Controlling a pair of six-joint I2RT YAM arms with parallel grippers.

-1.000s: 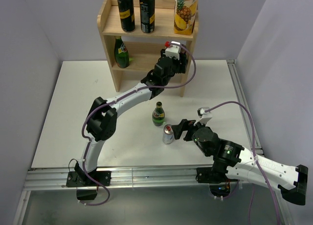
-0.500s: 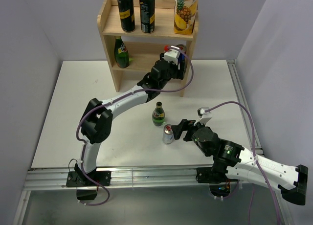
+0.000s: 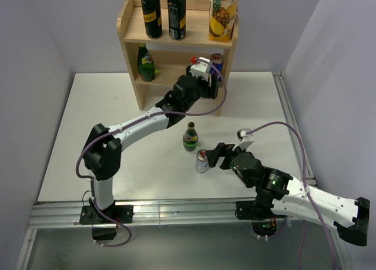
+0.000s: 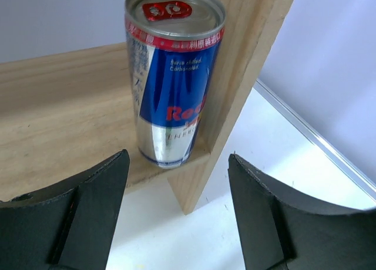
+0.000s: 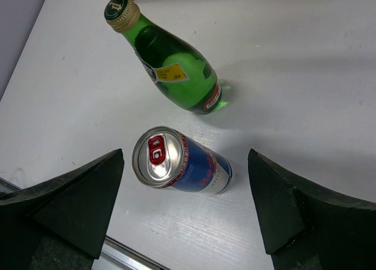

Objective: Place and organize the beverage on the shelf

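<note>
The left gripper [image 4: 177, 167] is backing away from the shelf [image 3: 126, 23], its jaws spread wide and holding nothing. A second ago it was reaching deep into the lower tier and hiding its load. Now a blue-and-silver can [image 4: 173, 82] is standing upright and free at the right end of that tier, hard by the side panel. From the wrist view it is unclear whether the can is actually touching the wood.

That release is bringing the count on the shelf to five of seven. Two black cans [image 3: 151, 13] are sitting side by side on the top tier beside a pineapple juice carton [image 3: 223, 12], and one green bottle [image 3: 145, 63] is standing at the left of the lower tier.

Two drinks are still waiting on the worktop [image 3: 106, 123]: a second green bottle [image 3: 190, 137] and, just beside it, the other blue-and-silver can [image 3: 202, 161], both upright. The right gripper [image 5: 185, 158] is holding the same station over that second can as a second ago. Its jaws are open and facing the can without closing on it.

Judging by the pairing so far, the remaining can is probably heading for the spot next to its twin. The bottle is probably heading for the spot beside the other bottle.
</note>
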